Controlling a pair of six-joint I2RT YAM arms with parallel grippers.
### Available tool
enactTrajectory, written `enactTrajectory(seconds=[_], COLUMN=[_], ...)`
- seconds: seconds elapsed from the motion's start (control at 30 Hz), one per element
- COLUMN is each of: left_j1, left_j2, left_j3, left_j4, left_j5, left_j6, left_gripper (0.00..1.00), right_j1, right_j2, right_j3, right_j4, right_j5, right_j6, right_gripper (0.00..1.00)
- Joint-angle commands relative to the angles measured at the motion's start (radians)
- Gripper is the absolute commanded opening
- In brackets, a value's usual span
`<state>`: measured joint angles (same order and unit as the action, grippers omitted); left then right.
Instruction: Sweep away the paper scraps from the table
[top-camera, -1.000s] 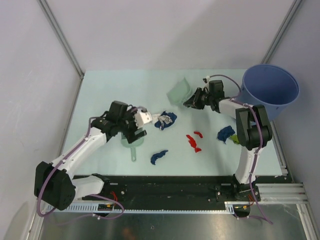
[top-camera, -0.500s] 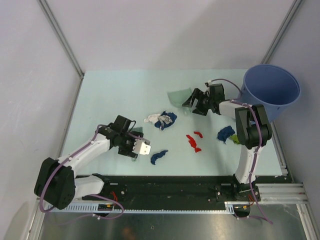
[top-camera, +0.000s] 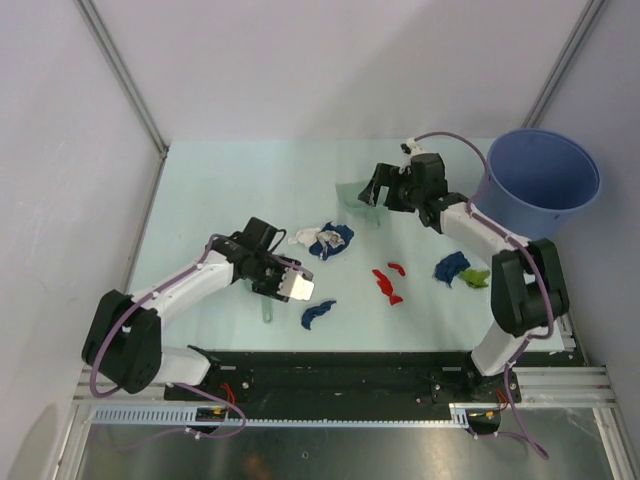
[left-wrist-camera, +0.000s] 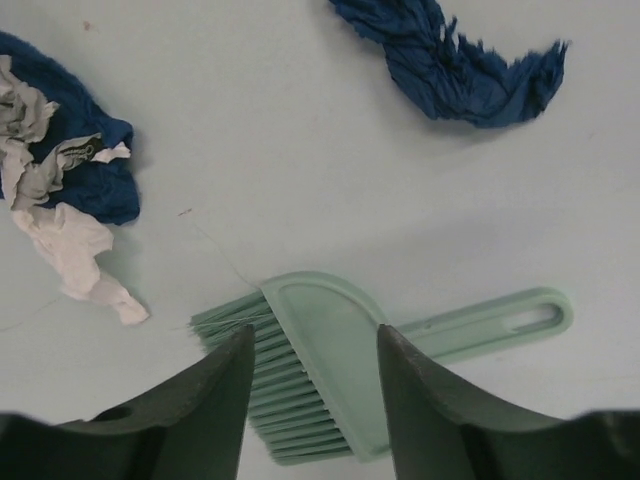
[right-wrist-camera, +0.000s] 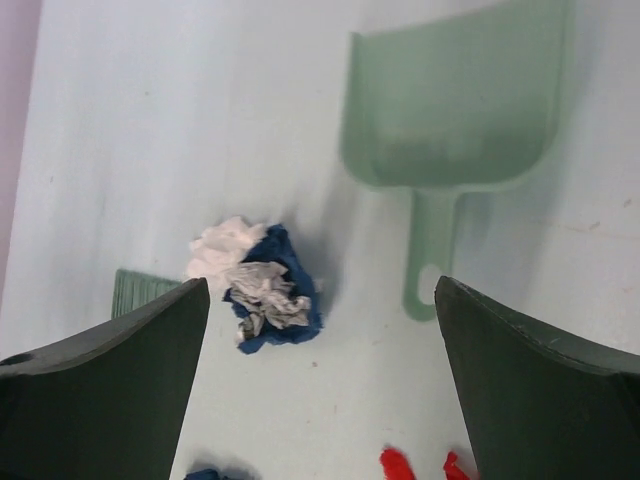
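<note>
Paper scraps lie between the left gripper and the right gripper; both spread wide, holding nothing.

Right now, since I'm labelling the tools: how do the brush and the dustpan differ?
The brush has bristles on a flat head; the dustpan is a hollow scoop. The brush lies nearer the table's near edge, the dustpan farther back. Both are mint green with handles.

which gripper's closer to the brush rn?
Left. The left gripper is directly above the brush, jaws open on either side of its head. The right gripper is well away from it, open above the dustpan.
</note>
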<state>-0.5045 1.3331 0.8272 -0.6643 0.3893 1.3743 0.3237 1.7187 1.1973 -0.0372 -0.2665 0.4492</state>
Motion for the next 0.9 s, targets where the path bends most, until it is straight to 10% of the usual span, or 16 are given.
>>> enactTrajectory(seconds=[0.0,0.4,0.87], left_j1=[-0.040,-0.094,-0.161], left_j2=[0.031,0.225,0.370], left_j3=[0.018,0.102,0.082], left_j4=[-0.015,0.000,0.002], left_j5=[-0.067,-0.279,-0.280], left_j6=[0.275,0.555,0.439], left_gripper=[0.53,0.46,0.18], right_j1=[0.060,0.146,0.147], right_j2=[-0.128,-0.261,-0.369], right_j3=[0.010,-0.027,-0.105], right_j4=[-0.026,-0.063,-0.069], right_j5=[0.073,0.026,0.041], right_j6=[-0.130,-0.210,-0.234], right_gripper=[1.00,1.00,1.00])
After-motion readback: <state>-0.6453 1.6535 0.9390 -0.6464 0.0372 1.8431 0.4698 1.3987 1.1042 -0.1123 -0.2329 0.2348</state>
